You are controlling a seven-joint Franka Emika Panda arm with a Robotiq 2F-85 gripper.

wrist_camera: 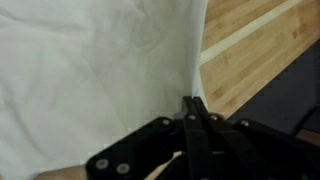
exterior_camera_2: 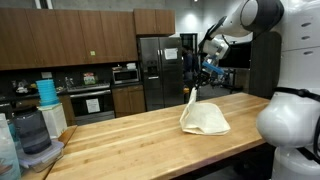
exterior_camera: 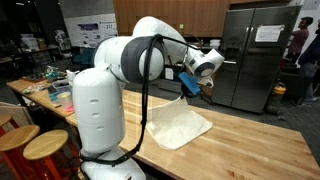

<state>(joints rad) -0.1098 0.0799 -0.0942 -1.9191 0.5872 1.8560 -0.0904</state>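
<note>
In the wrist view I am looking at the white cloth (wrist_camera: 90,70) filling the left of the picture. Its edge is running down into the gripper (wrist_camera: 193,102) at the middle, and the wooden table (wrist_camera: 250,50) is showing bare on the right. The fingers (wrist_camera: 190,125) are pressing together with a fold of that edge pinched between them, so nearly all the fabric is lying to the left of the fingertips and beyond them, with none on the right. In both exterior views the cloth (exterior_camera: 180,130) (exterior_camera_2: 207,122) is resting mostly on the table (exterior_camera: 260,150) (exterior_camera_2: 120,140), well in from its edges. One corner is being drawn up into a narrow peak, and the gripper (exterior_camera: 191,90) (exterior_camera_2: 199,84) is hanging just above that peak. The long line of the fabric is therefore running steeply down from the pinch to the spread part below, which is sagging loosely and touching the wood.
</note>
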